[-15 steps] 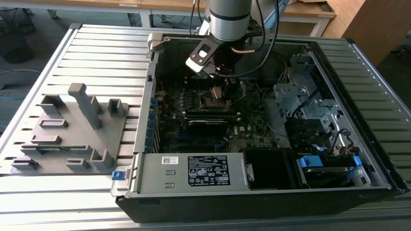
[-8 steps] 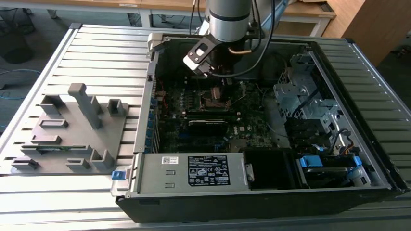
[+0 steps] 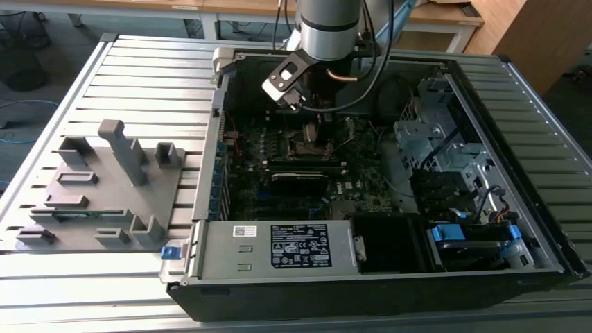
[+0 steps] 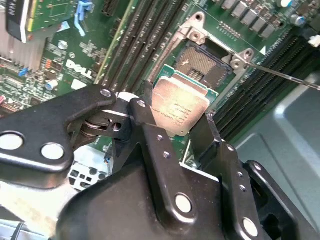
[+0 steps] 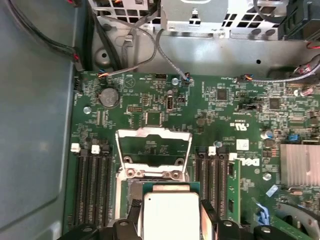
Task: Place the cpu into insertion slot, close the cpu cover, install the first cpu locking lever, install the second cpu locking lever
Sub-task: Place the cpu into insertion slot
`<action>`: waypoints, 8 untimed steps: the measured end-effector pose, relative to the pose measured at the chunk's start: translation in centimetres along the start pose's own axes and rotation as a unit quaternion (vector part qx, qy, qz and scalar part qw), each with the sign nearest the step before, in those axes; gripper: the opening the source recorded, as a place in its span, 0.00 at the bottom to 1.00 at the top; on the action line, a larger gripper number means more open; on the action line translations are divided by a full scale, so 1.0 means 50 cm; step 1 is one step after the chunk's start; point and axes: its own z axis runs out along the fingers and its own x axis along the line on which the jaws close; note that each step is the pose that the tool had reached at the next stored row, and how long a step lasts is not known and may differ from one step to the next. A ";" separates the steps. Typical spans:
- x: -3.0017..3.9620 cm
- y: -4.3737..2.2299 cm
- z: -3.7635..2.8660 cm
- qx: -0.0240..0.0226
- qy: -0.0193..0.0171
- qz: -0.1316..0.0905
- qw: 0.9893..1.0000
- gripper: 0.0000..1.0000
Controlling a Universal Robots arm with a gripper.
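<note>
Gripper (image 4: 177,122) is clenched on the cpu (image 4: 182,100), holding it by two opposite edges with the silvery face up. Chip hangs close over the insertion slot (image 4: 205,62) and overlaps one side of it. The slot's dark centre is bare, so I judge the chip not seated. Slot lies straight beyond the fingertips. Cpu cover (image 5: 153,133) stands swung open at the slot's edge. Exterior view: gripper sits over the far middle of the motherboard (image 3: 245,187).

Exterior view looks down; both wrist views, seemingly close, share insertion slot (image 4: 205,62) (image 5: 127,193).
</note>
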 end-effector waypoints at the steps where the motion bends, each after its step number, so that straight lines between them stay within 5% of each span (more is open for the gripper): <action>1: 0.000 -0.001 0.000 0.000 0.003 0.001 1.000 0.54; 5: 0.002 -0.003 0.001 0.000 0.009 0.004 1.000 0.54; 8: 0.004 -0.003 0.003 0.000 0.010 0.008 1.000 0.54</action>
